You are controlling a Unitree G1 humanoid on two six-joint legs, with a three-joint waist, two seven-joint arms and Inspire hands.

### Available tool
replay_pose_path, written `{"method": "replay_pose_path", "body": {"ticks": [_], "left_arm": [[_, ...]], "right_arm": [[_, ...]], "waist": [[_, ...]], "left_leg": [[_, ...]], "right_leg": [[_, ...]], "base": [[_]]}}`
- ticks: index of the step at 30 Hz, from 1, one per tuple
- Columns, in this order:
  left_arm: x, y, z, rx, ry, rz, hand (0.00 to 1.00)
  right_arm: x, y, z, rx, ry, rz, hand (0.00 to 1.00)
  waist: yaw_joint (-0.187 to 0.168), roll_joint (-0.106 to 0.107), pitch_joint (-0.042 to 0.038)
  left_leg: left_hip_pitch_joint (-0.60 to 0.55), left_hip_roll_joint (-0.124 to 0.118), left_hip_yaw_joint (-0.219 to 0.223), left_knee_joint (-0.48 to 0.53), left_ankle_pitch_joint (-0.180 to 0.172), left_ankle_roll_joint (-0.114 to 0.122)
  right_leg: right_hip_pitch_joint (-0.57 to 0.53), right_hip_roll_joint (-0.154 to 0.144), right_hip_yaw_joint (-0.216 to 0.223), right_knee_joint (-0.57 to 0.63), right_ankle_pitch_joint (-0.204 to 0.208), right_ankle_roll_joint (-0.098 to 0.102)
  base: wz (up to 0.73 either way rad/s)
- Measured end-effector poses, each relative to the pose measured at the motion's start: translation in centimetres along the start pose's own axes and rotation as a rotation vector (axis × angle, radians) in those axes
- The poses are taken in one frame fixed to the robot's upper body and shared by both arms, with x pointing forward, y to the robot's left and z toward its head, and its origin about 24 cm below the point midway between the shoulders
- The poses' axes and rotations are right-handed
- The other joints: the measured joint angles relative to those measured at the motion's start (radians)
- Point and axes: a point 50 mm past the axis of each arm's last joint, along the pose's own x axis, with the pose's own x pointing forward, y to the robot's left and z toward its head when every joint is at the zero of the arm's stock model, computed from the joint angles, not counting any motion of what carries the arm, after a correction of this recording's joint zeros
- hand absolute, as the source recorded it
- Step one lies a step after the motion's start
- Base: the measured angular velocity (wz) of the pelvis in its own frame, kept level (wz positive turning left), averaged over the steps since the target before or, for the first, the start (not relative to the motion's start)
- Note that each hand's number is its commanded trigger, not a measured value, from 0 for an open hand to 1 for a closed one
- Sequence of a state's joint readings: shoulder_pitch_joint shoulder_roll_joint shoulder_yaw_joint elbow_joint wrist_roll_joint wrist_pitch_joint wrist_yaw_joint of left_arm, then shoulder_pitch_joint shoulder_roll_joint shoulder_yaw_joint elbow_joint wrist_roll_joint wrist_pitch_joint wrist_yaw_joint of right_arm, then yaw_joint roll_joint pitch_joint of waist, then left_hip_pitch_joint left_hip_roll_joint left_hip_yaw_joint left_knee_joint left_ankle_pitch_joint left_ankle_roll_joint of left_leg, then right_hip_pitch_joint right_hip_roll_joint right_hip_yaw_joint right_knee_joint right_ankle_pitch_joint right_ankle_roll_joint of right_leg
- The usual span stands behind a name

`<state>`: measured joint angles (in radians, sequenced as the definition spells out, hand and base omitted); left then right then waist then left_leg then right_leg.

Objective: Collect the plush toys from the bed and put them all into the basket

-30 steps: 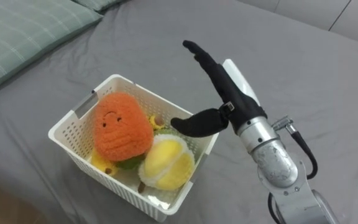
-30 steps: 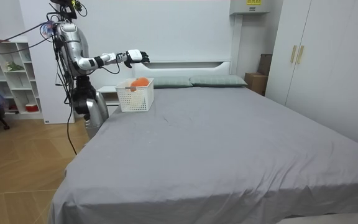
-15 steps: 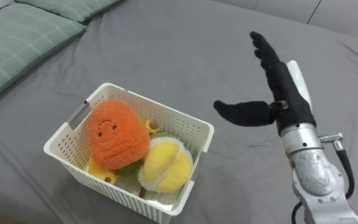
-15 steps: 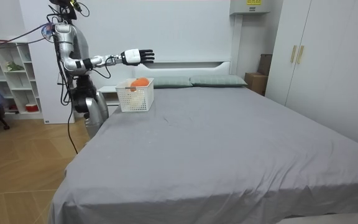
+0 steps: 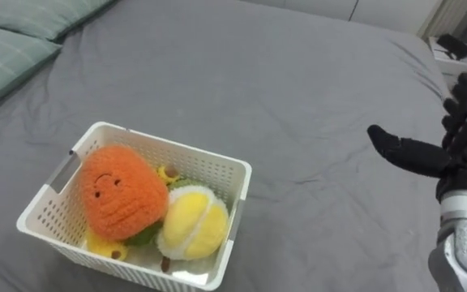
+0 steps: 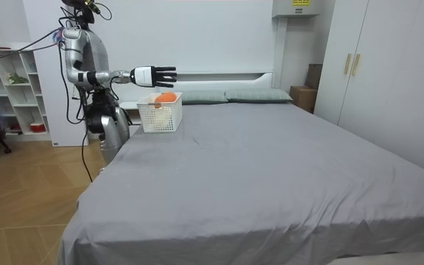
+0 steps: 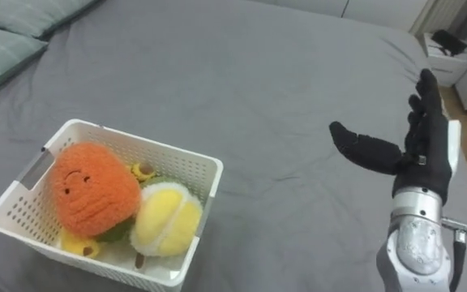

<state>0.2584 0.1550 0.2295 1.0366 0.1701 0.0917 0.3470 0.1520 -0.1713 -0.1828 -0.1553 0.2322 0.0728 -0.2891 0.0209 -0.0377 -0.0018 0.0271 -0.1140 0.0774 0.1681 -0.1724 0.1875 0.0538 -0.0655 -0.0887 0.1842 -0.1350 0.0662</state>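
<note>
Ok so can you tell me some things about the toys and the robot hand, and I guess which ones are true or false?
1. The orange plush toy and the yellow plush toy lie in the white basket. True.
2. The right robot hand is open. True.
3. That hand is gripping the basket's rim. False: it hovers to the basket's right, apart from it and holding nothing.
4. The basket stands on the floor. False: it stands on the grey bed.
</note>
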Motion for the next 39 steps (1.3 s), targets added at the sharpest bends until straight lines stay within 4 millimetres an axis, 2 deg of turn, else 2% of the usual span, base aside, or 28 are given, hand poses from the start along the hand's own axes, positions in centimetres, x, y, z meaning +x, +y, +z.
{"method": "replay_pose_path", "body": {"ticks": [2, 4, 6, 8, 10, 14, 17, 19, 23, 25, 29, 32, 34, 37, 39], "left_arm": [[-0.1, -0.4, 0.0, -0.004, 0.005, -0.005, 0.0], [-0.4, -0.9, 0.3, -0.011, -0.002, -0.009, 0.0], [-0.4, -1.0, 0.6, -0.016, -0.012, -0.01, 0.0], [-0.3, -0.8, 0.9, -0.022, -0.024, -0.002, 0.0], [-0.3, -0.7, 1.4, -0.029, -0.044, 0.008, 0.0], [-0.3, -0.9, 1.9, -0.023, -0.058, -0.002, 0.0], [-0.4, -1.0, 1.9, -0.026, -0.06, -0.012, 0.0], [-0.5, -1.2, 1.7, -0.028, -0.06, -0.016, 0.0], [-0.5, -1.4, 1.2, -0.029, -0.049, -0.019, 0.0], [-0.5, -1.3, 1.1, -0.046, -0.038, -0.015, 0.0], [-0.6, -1.7, 0.9, -0.063, -0.02, -0.036, 0.0], [-0.7, -2.0, 0.2, -0.054, 0.006, -0.059, 0.0], [-0.7, -1.8, -0.4, -0.057, 0.029, -0.063, 0.0], [-0.7, -1.9, -1.6, -0.017, 0.081, -0.079, 0.0], [-0.7, -2.0, -1.3, 0.011, 0.09, -0.088, 0.0]], "right_arm": [[-0.2, -0.3, -0.8, 0.047, 0.043, -0.013, 0.0], [-0.7, -1.1, -2.4, 0.071, 0.12, -0.055, 0.0], [-1.0, -1.6, -3.5, 0.111, 0.179, -0.087, 0.0], [-1.1, -2.2, -4.6, 0.14, 0.229, -0.126, 0.0], [-1.6, -3.0, -7.1, 0.16, 0.33, -0.179, 0.0], [-3.3, -4.2, -10.3, 0.264, 0.488, -0.268, 0.0], [-5.2, -5.3, -13.7, 0.354, 0.648, -0.365, 0.0], [-7.7, -6.6, -16.5, 0.418, 0.792, -0.471, 0.0], [-11.8, -8.3, -19.5, 0.506, 0.951, -0.648, 0.0], [-13.9, -9.4, -20.5, 0.51, 0.991, -0.702, 0.0], [-16.4, -9.8, -21.6, 0.448, 1.081, -0.688, 0.0], [-17.9, -10.2, -22.0, 0.34, 1.145, -0.621, 0.0], [-18.6, -10.4, -22.1, 0.252, 1.189, -0.547, 0.0], [-19.1, -10.6, -22.2, 0.033, 1.265, -0.351, 0.0], [-18.7, -10.0, -22.3, -0.138, 1.29, -0.193, 0.0]], "waist": [[-0.016, 0.002, 0.0008], [-0.021, 0.0, -0.0001], [-0.022, -0.001, -0.0013], [-0.029, 0.002, 0.0007], [-0.043, 0.003, 0.0008], [-0.045, 0.006, 0.0003], [-0.05, 0.012, 0.0018], [-0.049, 0.018, 0.0017], [-0.049, 0.025, 0.0016], [-0.05, 0.022, 0.0007], [-0.055, 0.015, -0.001], [-0.071, 0.006, -0.0052], [-0.07, -0.001, -0.0046], [-0.063, -0.002, -0.0044], [-0.04, -0.004, -0.0035]], "left_leg": [[0.0, 0.001, 0.0, -0.002, 0.0, -0.001], [0.0, 0.001, 0.003, -0.004, 0.0, -0.001], [0.0, 0.002, 0.01, -0.008, 0.0, -0.001], [0.0, 0.002, 0.01, -0.01, 0.0, -0.001], [0.002, 0.002, 0.009, -0.013, -0.001, -0.002], [0.001, 0.001, 0.009, -0.016, -0.001, -0.002], [0.006, 0.002, 0.009, -0.016, -0.003, -0.005], [0.018, 0.002, 0.003, -0.019, -0.005, -0.008], [0.018, 0.002, 0.001, -0.019, -0.006, -0.01], [0.017, 0.003, -0.004, -0.017, -0.009, -0.014], [0.02, 0.006, -0.015, -0.017, -0.014, -0.023], [0.025, 0.006, -0.036, -0.011, -0.014, -0.024], [0.03, 0.007, -0.038, -0.009, -0.015, -0.027], [0.027, 0.009, -0.036, -0.006, -0.017, -0.029], [0.017, 0.013, -0.025, -0.003, -0.022, -0.037]], "right_leg": [[0.0, 0.001, 0.001, -0.002, 0.0, 0.0], [0.0, 0.001, 0.003, -0.013, 0.0, 0.0], [0.0, 0.001, 0.005, -0.016, 0.0, 0.0], [0.002, 0.002, 0.006, -0.018, 0.0, 0.0], [0.005, 0.003, 0.005, -0.02, 0.0, 0.0], [0.008, 0.003, 0.008, -0.034, 0.001, 0.001], [0.012, 0.005, 0.009, -0.034, 0.0, 0.001], [0.02, 0.005, 0.003, -0.035, -0.001, 0.001], [0.02, 0.006, 0.006, -0.033, -0.005, 0.0], [0.019, 0.008, 0.004, -0.033, -0.006, -0.001], [0.034, 0.013, 0.003, -0.035, -0.006, -0.002], [0.048, 0.013, -0.023, -0.039, -0.008, -0.005], [0.061, 0.014, -0.025, -0.051, -0.009, -0.006], [0.059, 0.016, -0.025, -0.049, -0.01, -0.007], [0.047, 0.018, -0.021, -0.047, -0.009, -0.009]], "base": [[-0.04], [-0.03], [-0.09], [-0.03], [0.0], [0.0], [0.01], [0.04], [0.0], [0.0], [0.08], [0.2], [0.02], [-0.04], [-0.14]]}}
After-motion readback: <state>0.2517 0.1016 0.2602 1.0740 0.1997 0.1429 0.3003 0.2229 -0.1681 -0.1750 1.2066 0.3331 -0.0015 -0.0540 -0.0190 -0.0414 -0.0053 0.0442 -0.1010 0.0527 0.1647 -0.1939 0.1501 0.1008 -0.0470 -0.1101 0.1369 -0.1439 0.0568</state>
